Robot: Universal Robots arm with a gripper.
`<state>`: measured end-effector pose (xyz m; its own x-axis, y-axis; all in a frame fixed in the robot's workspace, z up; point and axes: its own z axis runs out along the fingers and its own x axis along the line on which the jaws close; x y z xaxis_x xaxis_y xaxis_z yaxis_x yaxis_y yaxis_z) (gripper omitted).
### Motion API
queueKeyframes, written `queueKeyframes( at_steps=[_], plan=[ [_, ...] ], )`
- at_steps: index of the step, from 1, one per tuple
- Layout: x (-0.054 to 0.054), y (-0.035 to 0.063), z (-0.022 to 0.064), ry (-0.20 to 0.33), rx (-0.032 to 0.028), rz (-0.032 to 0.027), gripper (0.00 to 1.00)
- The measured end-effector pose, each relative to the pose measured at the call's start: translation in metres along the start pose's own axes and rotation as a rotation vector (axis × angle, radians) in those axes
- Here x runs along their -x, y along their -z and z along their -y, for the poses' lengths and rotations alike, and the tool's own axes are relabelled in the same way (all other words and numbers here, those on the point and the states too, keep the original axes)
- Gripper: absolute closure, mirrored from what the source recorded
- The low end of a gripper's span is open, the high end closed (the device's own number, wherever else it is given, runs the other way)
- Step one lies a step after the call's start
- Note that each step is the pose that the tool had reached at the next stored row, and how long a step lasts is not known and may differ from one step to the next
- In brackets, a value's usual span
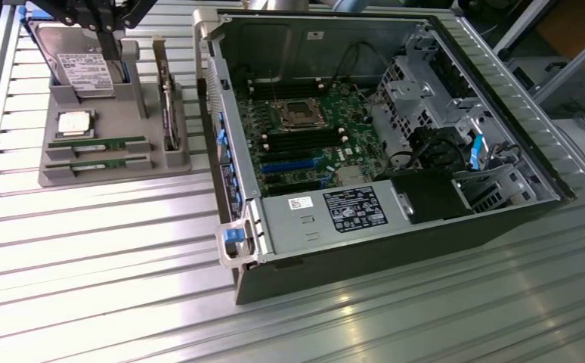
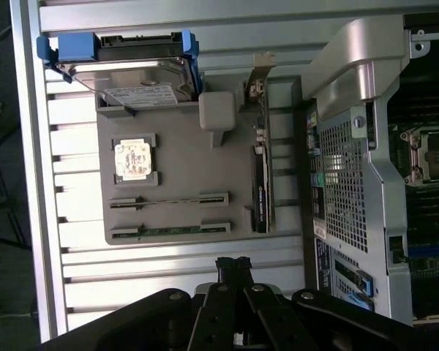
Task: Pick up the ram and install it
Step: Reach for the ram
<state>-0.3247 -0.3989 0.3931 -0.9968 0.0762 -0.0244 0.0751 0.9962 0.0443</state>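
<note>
In the exterior view, the slatted aluminium table [image 1: 91, 287] lies nearest. On it rests the open computer case [image 1: 234, 189], with its power supply [image 1: 333, 215] at the near end and the motherboard [image 1: 307, 136] at 12 o'clock from that.

At 9 o'clock from the case sits a grey tray [image 1: 106, 175]. Its 2 near slots hold 2 like sticks, parallel and just apart: the nearer ram stick [image 1: 96, 161] and, at 12 o'clock from it, the second ram stick [image 1: 98, 141]. Nothing touches either.

Farther back lies the processor [image 1: 75, 122], then the hard drive [image 1: 86, 57], propped at a tilt. A card with a metal bracket [image 1: 168, 106] stands on edge at 3 o'clock from the processor.

The gripper [image 1: 106, 29] hangs over the hard drive, well apart from both sticks. In the wrist view its jaws are pressed together and empty.
</note>
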Motion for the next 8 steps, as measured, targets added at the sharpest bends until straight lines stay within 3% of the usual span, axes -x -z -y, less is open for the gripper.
queueKeyframes(
  at_steps=[8],
  plan=[
    [-0.0061, 0.0001, 0.0005, 0.000, 0.0000, 0.0000, 0.89]
  ],
)
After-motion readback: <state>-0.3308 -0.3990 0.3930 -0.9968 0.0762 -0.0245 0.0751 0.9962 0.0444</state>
